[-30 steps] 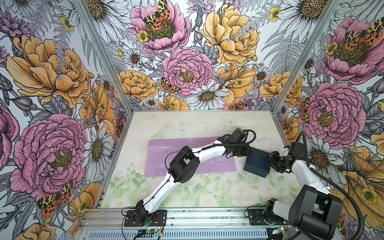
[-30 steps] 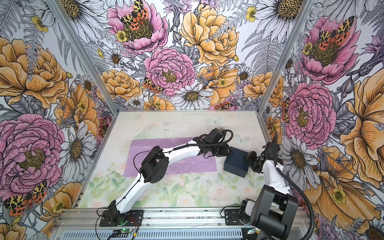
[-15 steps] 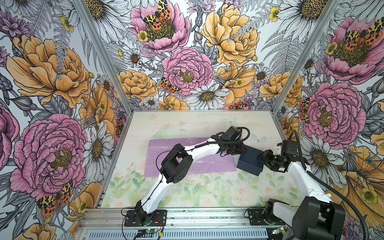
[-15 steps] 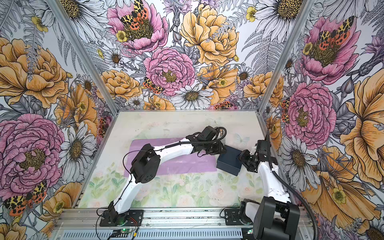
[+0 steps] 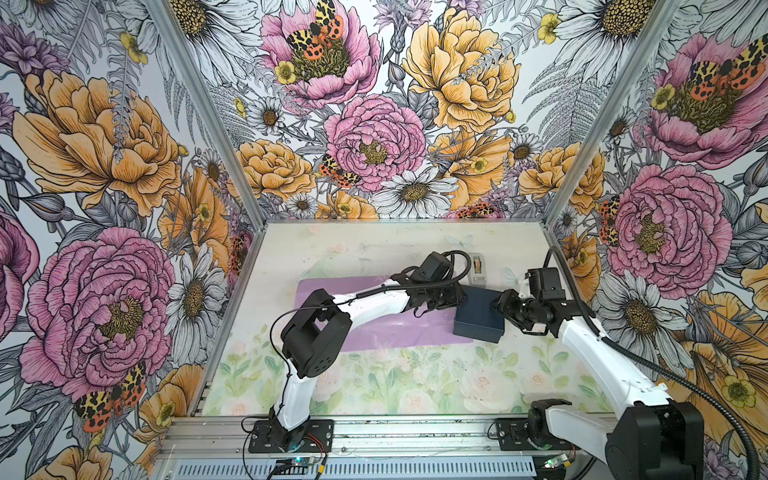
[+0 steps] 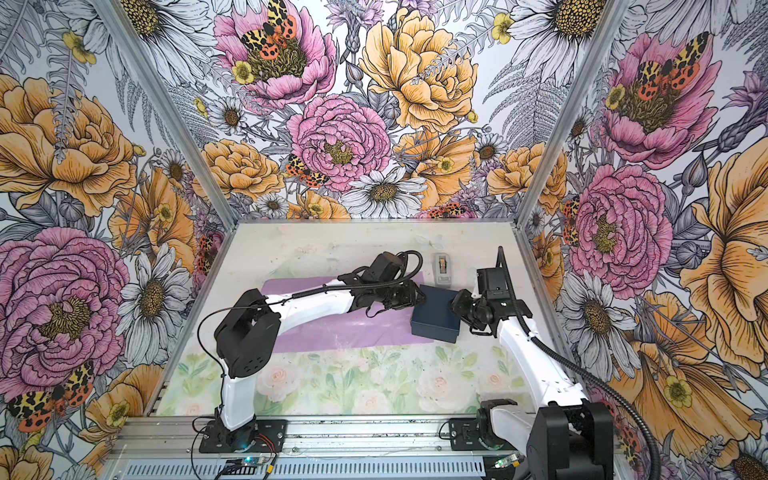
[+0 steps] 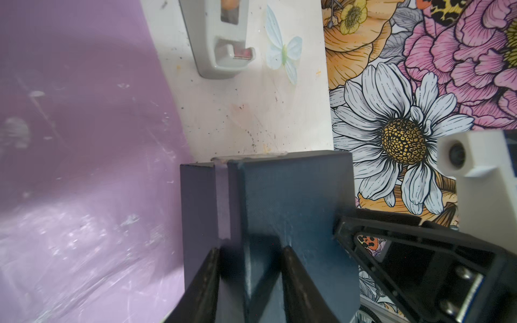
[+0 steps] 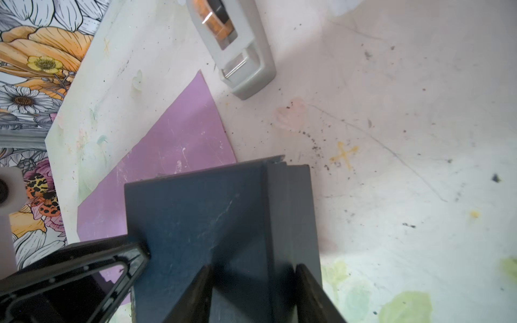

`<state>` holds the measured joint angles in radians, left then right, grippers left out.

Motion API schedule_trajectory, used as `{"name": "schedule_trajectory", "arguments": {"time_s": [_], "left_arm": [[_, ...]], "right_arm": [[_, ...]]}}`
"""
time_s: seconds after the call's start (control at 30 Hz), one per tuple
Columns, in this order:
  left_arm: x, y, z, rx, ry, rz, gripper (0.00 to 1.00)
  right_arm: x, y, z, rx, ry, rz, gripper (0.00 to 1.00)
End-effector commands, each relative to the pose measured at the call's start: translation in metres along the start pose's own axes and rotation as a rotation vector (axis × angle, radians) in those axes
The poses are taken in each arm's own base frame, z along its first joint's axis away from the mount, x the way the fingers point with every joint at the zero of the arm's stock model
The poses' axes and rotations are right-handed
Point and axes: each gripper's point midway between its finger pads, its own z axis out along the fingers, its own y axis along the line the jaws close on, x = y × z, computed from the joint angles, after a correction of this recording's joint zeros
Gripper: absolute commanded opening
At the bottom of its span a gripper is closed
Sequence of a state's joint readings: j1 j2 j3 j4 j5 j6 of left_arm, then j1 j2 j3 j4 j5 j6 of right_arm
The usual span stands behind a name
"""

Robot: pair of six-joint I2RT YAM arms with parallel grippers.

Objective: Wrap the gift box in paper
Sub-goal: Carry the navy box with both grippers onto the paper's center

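Observation:
The navy gift box [image 5: 478, 313] [image 6: 436, 311] is over the right end of the lilac paper [image 5: 399, 332] [image 6: 332, 332], which lies flat on the table. My left gripper [image 5: 459, 297] [image 7: 250, 249] is shut on the box's left edge, one finger on top and one on the side. My right gripper [image 5: 496, 307] [image 8: 253, 267] is shut on the opposite edge in the same way. The left wrist view shows the gift box [image 7: 293, 195] beside the paper [image 7: 84, 139]. In the right wrist view the gift box [image 8: 195, 209] covers a corner of the paper [image 8: 181, 134].
A grey tape dispenser [image 5: 478, 270] [image 6: 442, 268] [image 7: 221, 39] [image 8: 237, 56] stands just behind the box, near the paper's far right corner. The right wall [image 5: 582, 266] is close to my right arm. Bare floral table [image 5: 415, 382] stretches in front of the paper.
Both grippers have carried the box leftward, from the bare table right of the paper onto the paper's right end. The left elbow has swung left and the right arm has stretched out.

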<state>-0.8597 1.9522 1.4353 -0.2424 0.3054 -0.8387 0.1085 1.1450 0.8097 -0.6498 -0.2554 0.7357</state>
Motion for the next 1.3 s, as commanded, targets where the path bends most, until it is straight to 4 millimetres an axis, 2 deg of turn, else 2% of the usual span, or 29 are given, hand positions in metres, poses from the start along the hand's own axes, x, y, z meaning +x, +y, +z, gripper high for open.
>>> {"name": "schedule_trajectory", "arguments": {"time_s": [0.0, 0.1, 0.43, 0.7, 0.83, 0.97, 1.13, 1.17, 1.27], "left_arm": [[-0.005, -0.03, -0.028, 0.111, -0.051, 0.056, 0.37], [-0.009, -0.017, -0.054, 0.098, -0.091, 0.052, 0.37], [-0.014, 0.05, -0.112, 0.016, -0.182, 0.0, 0.37], [-0.021, 0.116, -0.154, -0.073, -0.265, -0.075, 0.37], [-0.03, 0.144, -0.175, -0.112, -0.316, -0.104, 0.37], [-0.036, 0.168, -0.187, -0.139, -0.335, -0.139, 0.37], [-0.037, 0.192, -0.193, -0.16, -0.336, -0.184, 0.38], [-0.036, 0.196, -0.194, -0.168, -0.332, -0.19, 0.39], [-0.034, 0.209, -0.198, -0.205, -0.326, -0.214, 0.53]], "right_arm": [[-0.007, 0.04, 0.005, -0.059, -0.052, -0.03, 0.48], [0.003, 0.062, 0.015, -0.064, -0.049, -0.068, 0.48], [0.034, 0.142, 0.053, -0.086, -0.035, -0.203, 0.48], [0.054, 0.204, 0.085, -0.122, -0.026, -0.291, 0.48], [0.059, 0.228, 0.093, -0.141, -0.037, -0.316, 0.47], [0.061, 0.24, 0.1, -0.147, -0.038, -0.326, 0.47], [0.069, 0.241, 0.108, -0.148, -0.007, -0.316, 0.48], [0.07, 0.241, 0.109, -0.149, 0.001, -0.315, 0.5], [0.07, 0.233, 0.11, -0.129, 0.01, -0.309, 0.6]]}}
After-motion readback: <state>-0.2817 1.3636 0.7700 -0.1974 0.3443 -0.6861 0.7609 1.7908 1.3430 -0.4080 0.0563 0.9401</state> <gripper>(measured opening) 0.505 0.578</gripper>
